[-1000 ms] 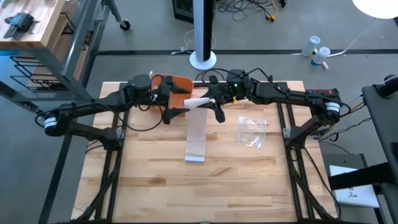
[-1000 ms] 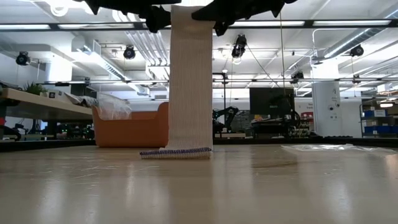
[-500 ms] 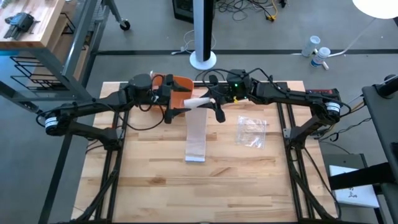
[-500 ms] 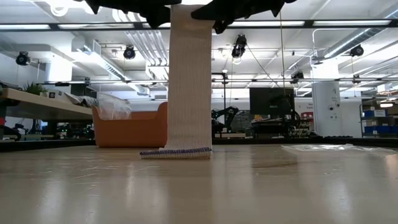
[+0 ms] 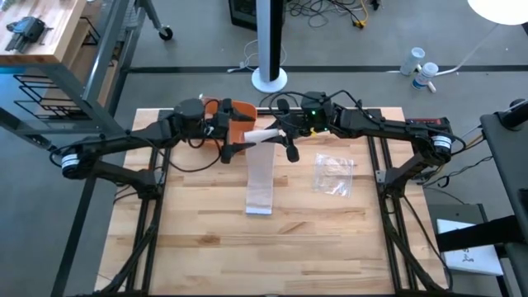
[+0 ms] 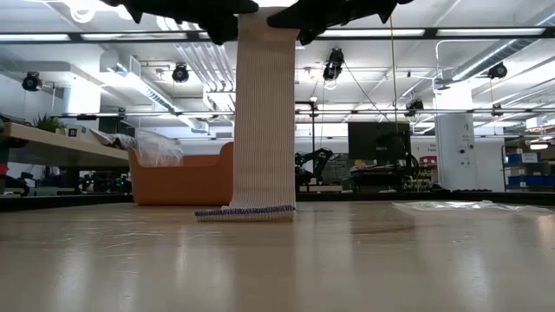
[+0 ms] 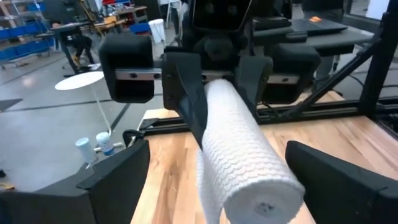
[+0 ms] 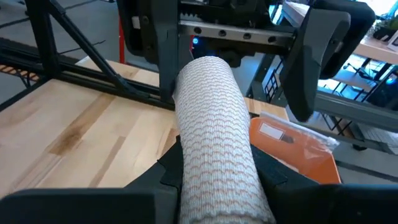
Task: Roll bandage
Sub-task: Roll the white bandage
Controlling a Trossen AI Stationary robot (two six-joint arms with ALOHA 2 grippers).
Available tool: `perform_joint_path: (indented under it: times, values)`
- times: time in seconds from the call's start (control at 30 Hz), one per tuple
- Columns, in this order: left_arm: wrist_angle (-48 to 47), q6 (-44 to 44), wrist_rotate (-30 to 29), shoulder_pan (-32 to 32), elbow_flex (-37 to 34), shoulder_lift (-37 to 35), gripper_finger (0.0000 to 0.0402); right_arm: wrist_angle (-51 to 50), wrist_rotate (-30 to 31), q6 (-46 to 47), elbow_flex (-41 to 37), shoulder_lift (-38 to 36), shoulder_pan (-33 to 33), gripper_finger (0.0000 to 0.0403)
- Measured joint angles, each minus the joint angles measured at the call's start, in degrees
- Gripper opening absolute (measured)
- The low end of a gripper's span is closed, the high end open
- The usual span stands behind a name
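Spanning the frame, a wooden table (image 5: 206, 247) is backed by a workshop. The bandage (image 5: 262, 169) is clamped by the right gripper (image 5: 279, 134); the left gripper (image 5: 232, 147), spread wide, has shifted slightly rightward.

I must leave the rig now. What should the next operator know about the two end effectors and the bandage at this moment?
Right end effector: shut on the roll, held above the table's far side.
Left end effector: open, fingers on either side of the roll's other end, not gripping.
Bandage: partly rolled; the loose strip hangs from the roll to the table, its end lying flat there.
Nearby: orange box behind the roll, clear bag to the right.
Left to do: wind up the hanging strip.
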Motion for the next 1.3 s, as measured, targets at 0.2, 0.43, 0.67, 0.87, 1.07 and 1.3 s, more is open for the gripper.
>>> perform_joint_path:
  times: [0.2,0.43,0.67,0.87,1.07,1.3]
  values:
    - [0.44,0.34,-2.33,0.0,-0.02,1.6,0.0377,0.25,1.32,-1.79,0.0,0.0,0.0,0.0089]
    - [0.91,1.3,-2.9,0.0,-0.02,2.04,0.0345,1.37,3.68,-0.09,0.02,0.0,0.0,0.0089]
    - [1.33,1.32,-2.9,0.0,0.04,2.04,0.0207,1.29,5.85,2.48,0.0,0.09,0.0,0.0089]
    - [0.15,2.06,-2.88,0.0,0.12,1.78,0.0069,1.23,5.55,3.92,-0.07,0.11,0.0,0.0089]
    - [-1.34,3.89,-2.69,-0.04,0.22,0.94,0.0069,1.25,3.3,3.67,-0.07,0.22,0.0,0.0089]
    - [-3.04,6.15,-2.61,-0.07,1.05,0.42,0.0086,2.21,2.88,3.26,-0.07,0.22,0.13,0.0089]
